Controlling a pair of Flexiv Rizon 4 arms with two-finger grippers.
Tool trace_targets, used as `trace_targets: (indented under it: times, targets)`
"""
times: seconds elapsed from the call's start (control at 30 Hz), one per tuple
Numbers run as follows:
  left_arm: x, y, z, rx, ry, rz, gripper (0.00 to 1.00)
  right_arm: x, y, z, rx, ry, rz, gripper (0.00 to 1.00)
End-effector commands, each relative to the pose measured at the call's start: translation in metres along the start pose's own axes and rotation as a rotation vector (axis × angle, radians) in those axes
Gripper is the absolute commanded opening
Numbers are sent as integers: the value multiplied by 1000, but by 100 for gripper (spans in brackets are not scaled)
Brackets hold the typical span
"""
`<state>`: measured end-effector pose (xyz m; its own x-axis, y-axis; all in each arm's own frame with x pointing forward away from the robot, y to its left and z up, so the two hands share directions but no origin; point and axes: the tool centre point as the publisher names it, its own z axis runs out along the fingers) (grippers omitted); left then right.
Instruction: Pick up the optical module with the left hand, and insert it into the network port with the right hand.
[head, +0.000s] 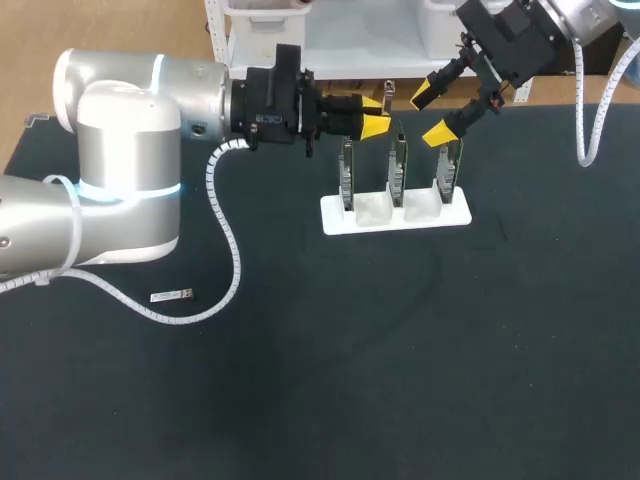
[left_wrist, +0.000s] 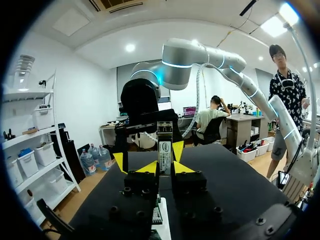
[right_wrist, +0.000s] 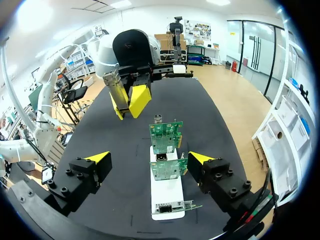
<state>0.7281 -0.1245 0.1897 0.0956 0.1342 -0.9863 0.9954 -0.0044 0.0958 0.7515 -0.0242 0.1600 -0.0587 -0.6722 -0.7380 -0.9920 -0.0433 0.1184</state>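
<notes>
The table (head: 400, 350) is black, the holder (head: 455, 213) white, the cards (right_wrist: 166, 136) green, the optical module (left_wrist: 164, 152) silvery.

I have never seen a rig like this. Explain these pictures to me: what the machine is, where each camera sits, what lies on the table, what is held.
It is a robot with two silver arms at a black table. One picture looks down from above; the two round ones come from a camera on each wrist. The left gripper is shut on a slim silver optical module. The right gripper hangs open over a white stand holding three upright green circuit cards. Another small silver module lies on the table near the left arm.
</notes>
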Motion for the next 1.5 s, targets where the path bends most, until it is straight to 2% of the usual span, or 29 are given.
trace_targets:
  times: [0.03, 0.4, 1.1, 1.5]
  targets:
    - [5, 17, 7, 42, -3, -4, 0, 0, 2, 0, 5, 0, 0, 100]
    - [12, 23, 9, 53, -17, -23, 0, 0, 2, 0, 5, 0, 0, 100]
    - [7, 10, 14, 26, -2, -54, 0, 0, 2, 0, 5, 0, 0, 100]
    - [1, 18, 20, 29, 19, -47, 0, 0, 2, 0, 5, 0, 0, 100]
